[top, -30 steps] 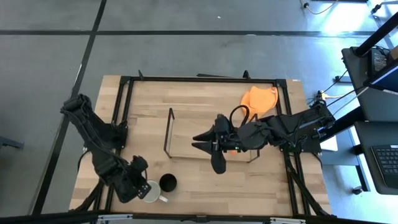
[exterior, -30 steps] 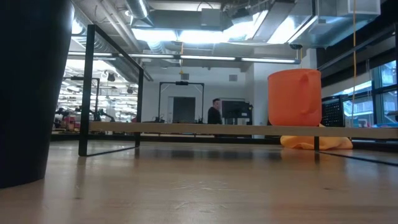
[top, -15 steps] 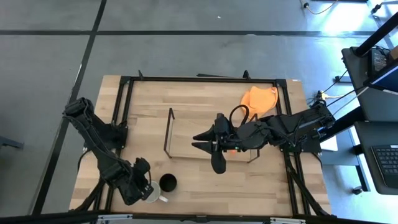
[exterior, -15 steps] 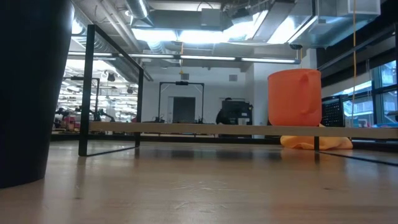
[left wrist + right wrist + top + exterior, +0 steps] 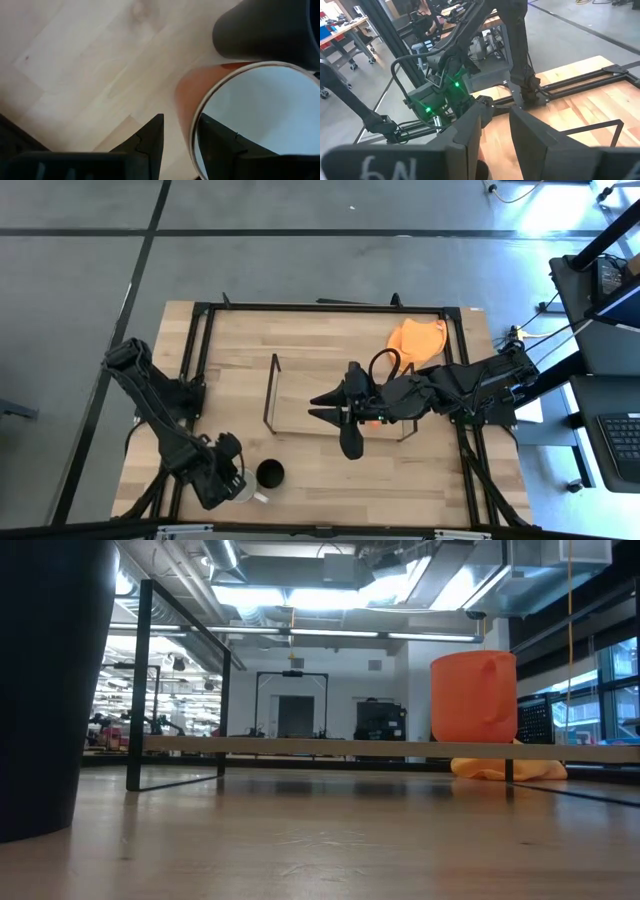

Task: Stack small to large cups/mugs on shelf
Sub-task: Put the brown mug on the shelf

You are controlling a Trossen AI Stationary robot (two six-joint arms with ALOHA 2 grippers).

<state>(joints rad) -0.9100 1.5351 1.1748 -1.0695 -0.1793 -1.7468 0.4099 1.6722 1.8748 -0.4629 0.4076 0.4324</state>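
The white mug (image 5: 253, 497) stands upright on the table near its front edge, left of centre, with the black mug (image 5: 270, 473) close beside it. My left gripper (image 5: 234, 481) points down over the white mug and is open. In the left wrist view one finger (image 5: 220, 147) is inside the mug and the other (image 5: 150, 145) outside its wall (image 5: 196, 117); I cannot tell whether either touches. The orange mug (image 5: 475, 698) stands on the shelf (image 5: 300, 746). My right gripper (image 5: 316, 407) hovers open above the shelf (image 5: 272, 390), nothing between its fingers.
An orange cloth (image 5: 418, 338) lies at the table's far right, behind the shelf. The black table frame (image 5: 200, 340) runs round the wooden top. The black mug (image 5: 265, 30) stands right beside the white mug's rim. Bare wood lies left of the shelf.
My left gripper has tipped steeper and sunk a little over the white mug, so that it hides more of the mug in the high view. Its jaws have stayed open. The mugs have not moved.
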